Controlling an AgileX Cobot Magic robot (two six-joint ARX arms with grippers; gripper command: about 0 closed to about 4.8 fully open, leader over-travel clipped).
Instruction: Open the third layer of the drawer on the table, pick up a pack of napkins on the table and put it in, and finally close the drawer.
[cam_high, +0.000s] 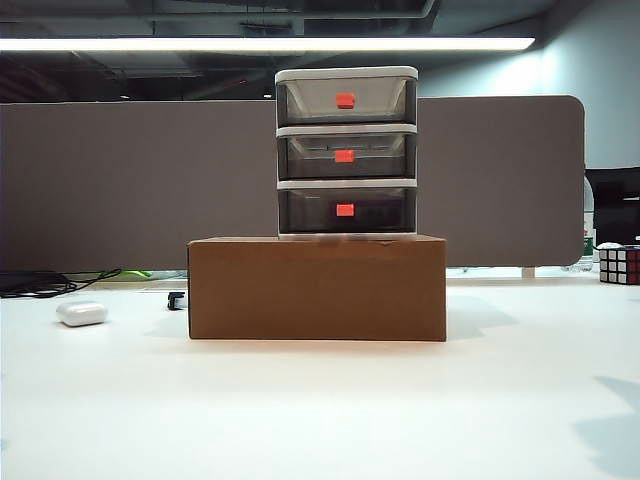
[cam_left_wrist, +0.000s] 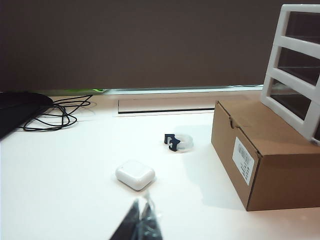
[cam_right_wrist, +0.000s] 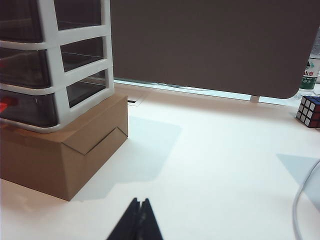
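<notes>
White table (cam_high: 320, 410) stretches bare up front; the left gripper (cam_left_wrist: 141, 220) and right gripper (cam_right_wrist: 139, 220) hang low, both pinched closed and empty. Beyond, on a cardboard box (cam_high: 316, 288), stands the drawer (cam_high: 346, 152), all shut. Best hook the third layer (cam_high: 346, 210) squarely by its red handle. No pack of napkins shows.

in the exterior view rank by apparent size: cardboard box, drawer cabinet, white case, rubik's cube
1. cardboard box
2. drawer cabinet
3. white case and rubik's cube: look alike; the cube is cut by the frame edge and sits farther back, so unranked.
</notes>
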